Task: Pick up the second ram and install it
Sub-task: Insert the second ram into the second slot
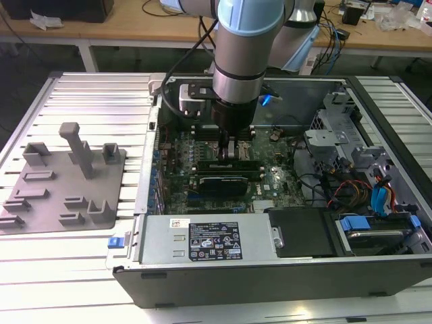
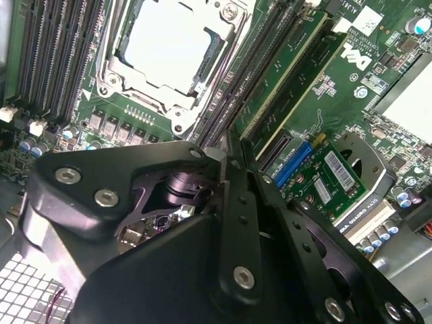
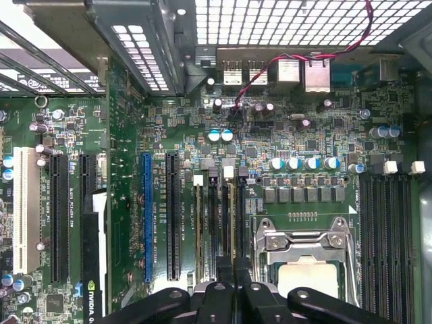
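Working deep inside the open computer case (image 1: 270,283), low over the motherboard (image 3: 270,135). Pinching, apparently, the second ram (image 1: 228,164) on edge with the pincer (image 1: 230,147) pressed together, right along the memory slots (image 3: 214,223) beside the CPU socket (image 3: 304,263). Judged mid-seating: calls for square alignment, even downward pressure.

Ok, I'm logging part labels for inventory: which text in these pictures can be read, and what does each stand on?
Black label on the grey metal cover, exterior view: print too small to read.
White sticker beside it: too small to read.
White lettering on the motherboard, first wrist view: too small to quote.
Print on the small green card, second wrist view: blurred, unreadable.
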Motion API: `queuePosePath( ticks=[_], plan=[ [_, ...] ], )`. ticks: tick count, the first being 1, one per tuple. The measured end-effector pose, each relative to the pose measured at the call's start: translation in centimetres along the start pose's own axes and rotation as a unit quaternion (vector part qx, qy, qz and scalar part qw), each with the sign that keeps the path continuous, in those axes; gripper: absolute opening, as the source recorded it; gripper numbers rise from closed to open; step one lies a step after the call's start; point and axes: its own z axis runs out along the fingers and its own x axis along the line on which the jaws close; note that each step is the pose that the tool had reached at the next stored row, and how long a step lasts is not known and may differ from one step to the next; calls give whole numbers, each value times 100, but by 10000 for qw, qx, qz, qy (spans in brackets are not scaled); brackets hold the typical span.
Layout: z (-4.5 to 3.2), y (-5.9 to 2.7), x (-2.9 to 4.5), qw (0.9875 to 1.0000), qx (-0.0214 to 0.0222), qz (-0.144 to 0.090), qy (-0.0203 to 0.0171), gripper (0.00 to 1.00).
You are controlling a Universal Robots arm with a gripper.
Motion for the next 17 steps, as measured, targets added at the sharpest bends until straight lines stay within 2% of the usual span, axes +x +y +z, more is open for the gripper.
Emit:
queuePosePath(
  ticks=[12,17],
  plan=[
    [-8,0,-1,10000,1,-8,-2,9],
    [19,-1,0,10000,0,-8,-2,9]
  ],
)
